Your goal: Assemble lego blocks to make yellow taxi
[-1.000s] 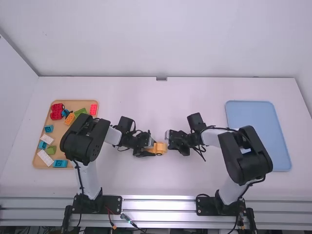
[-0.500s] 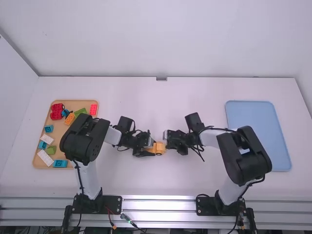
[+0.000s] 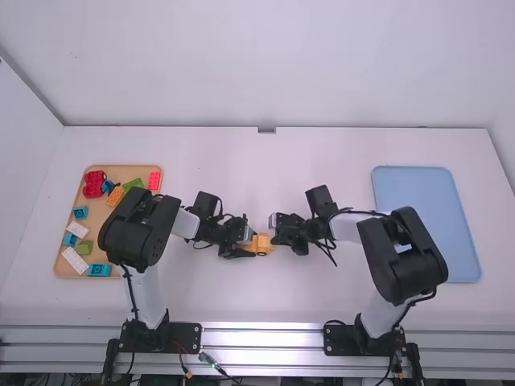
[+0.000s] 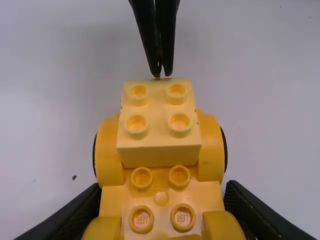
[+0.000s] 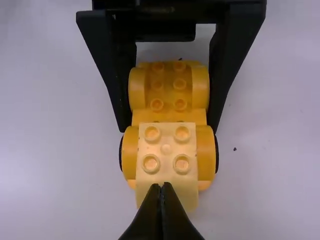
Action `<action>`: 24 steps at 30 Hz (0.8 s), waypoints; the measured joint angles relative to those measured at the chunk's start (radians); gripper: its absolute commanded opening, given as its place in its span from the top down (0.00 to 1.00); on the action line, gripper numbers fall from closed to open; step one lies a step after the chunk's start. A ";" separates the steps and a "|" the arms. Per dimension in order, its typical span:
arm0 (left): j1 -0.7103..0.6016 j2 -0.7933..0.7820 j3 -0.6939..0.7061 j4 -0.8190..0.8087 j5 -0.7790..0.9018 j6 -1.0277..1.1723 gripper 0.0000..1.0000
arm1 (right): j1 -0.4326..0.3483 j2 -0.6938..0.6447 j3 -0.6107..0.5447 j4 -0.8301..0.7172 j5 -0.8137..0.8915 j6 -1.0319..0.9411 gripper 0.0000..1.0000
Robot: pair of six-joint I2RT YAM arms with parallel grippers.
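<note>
At mid-table, my left gripper (image 3: 246,246) is shut on the yellow car base (image 3: 261,244); my right gripper (image 3: 277,230) stands just right of it. In the left wrist view, my left gripper (image 4: 161,220) holds the sides of the car base (image 4: 111,150), between its wheels. A pale yellow block (image 4: 159,117) sits across one end of the base. The right wrist view has my right gripper (image 5: 161,185) with its fingertips together at the outer end face of the pale block (image 5: 166,150). Beyond it, the left fingers grip the car base (image 5: 170,116).
A tan tray (image 3: 125,172) with red, blue, green, orange and white blocks lies at the left, partly under the left arm. At the right is a blue tray (image 3: 434,217), with the right arm over its near left edge.
My right gripper has moved a little to the left, closer to the car. My left gripper and the car have stayed in place.
</note>
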 measured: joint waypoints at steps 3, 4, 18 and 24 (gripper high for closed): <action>0.000 0.000 0.000 0.000 0.000 0.000 0.49 | -0.024 0.002 0.006 -0.002 -0.046 -0.010 0.97; -0.001 0.000 0.000 0.000 0.000 0.000 0.49 | -0.035 0.002 0.011 -0.003 -0.066 -0.010 0.82; -0.001 0.000 0.000 0.001 0.000 0.000 0.49 | -0.025 0.002 0.023 0.035 -0.105 0.026 0.42; -0.001 0.000 0.000 0.001 0.000 0.000 0.49 | 0.036 0.002 -0.006 0.182 -0.029 0.127 0.37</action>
